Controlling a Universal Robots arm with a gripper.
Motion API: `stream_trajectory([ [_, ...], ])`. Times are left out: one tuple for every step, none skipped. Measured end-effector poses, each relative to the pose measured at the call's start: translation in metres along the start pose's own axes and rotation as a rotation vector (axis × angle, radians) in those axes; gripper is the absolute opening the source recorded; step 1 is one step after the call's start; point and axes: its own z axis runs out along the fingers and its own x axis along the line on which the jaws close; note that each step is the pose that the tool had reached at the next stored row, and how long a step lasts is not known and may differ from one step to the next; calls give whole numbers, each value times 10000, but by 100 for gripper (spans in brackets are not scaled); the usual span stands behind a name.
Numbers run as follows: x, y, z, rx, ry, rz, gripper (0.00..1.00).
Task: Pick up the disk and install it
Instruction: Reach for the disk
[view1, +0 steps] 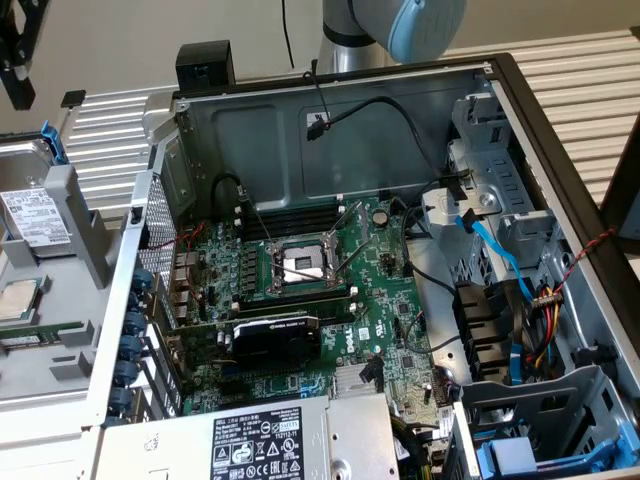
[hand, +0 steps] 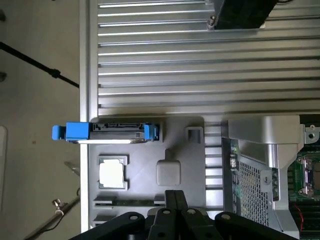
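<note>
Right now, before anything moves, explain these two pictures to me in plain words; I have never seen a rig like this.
The machine is a single grey-and-blue robot arm. One picture comes from a camera standing off the arm, looking into an open metal computer case with a green circuit board and a grey power-supply box. The other comes from a camera on the arm's wrist, looking down past the black end effector, which is shut and holds nothing. Beside the case, on the exterior view's left, a grey plastic holder carries the flat silver metal disk in its blue plastic carrier and a small square silver chip. The disk is not yet picked up.
</note>
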Motion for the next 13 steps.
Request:
stream_trajectory([
  [30, 13, -1, 0, 2, -1, 11],
  [64, 22, -1, 1, 2, -2, 11],
  [103, 29, -1, 1, 4, -3, 11],
  [143, 34, -1, 0, 5, -3, 11],
  [187, 40, 0, 0, 7, -3, 11],
  [229, 46, 0, 0, 10, -4, 11],
  [263, 50, 1, 1, 13, -7, 11],
  [294, 53, 2, 1, 14, -12, 11],
  [323, 58, 3, 2, 16, -17, 11],
  [347, 69, 5, 1, 15, -24, 11],
  [363, 90, 6, 1, 15, -29, 11],
  [377, 117, 8, 1, 16, -32, 11],
  [392, 147, 10, 1, 15, -35, 11],
])
